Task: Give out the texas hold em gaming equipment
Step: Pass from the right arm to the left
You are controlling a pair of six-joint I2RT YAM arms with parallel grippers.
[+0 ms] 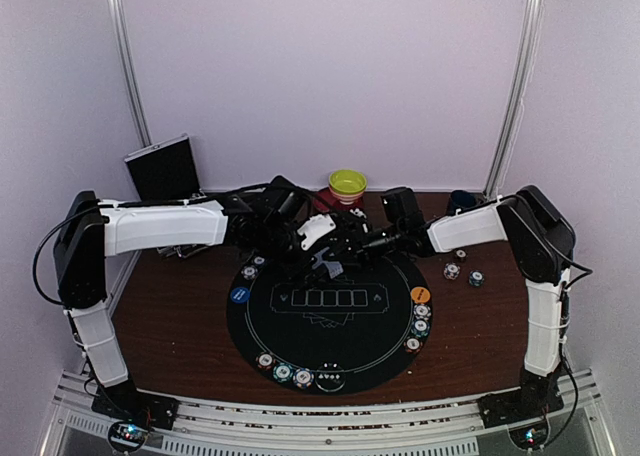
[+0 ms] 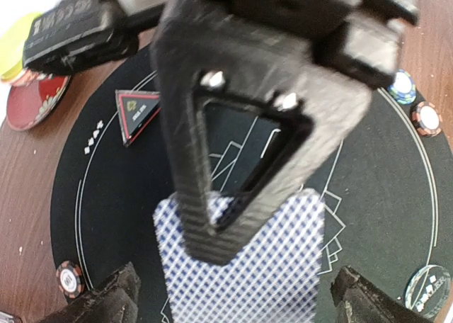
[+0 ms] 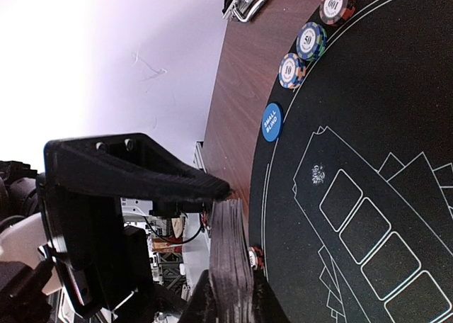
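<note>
My right gripper (image 3: 237, 302) is shut on a deck of playing cards (image 3: 232, 245), seen edge-on above the black round mat (image 3: 396, 125). In the left wrist view the deck's blue-checked back (image 2: 276, 273) faces the camera, and a black finger of the right gripper lies across it. My left gripper (image 2: 237, 305) stands wide open, its fingertips (image 2: 106, 302) on either side of the deck and apart from it. From above, both grippers meet over the mat's far edge (image 1: 322, 251). Poker chips (image 1: 283, 373) and the blue (image 1: 240, 295) and orange (image 1: 420, 294) buttons sit along the mat's rim.
A yellow-green bowl (image 1: 347, 184) on a red saucer and a dark mug (image 1: 460, 201) stand at the back. A dark tablet-like panel (image 1: 162, 166) leans at the back left. Three loose chips (image 1: 452, 271) lie on the wood right of the mat. A red-edged triangle (image 2: 138, 110) lies on the mat.
</note>
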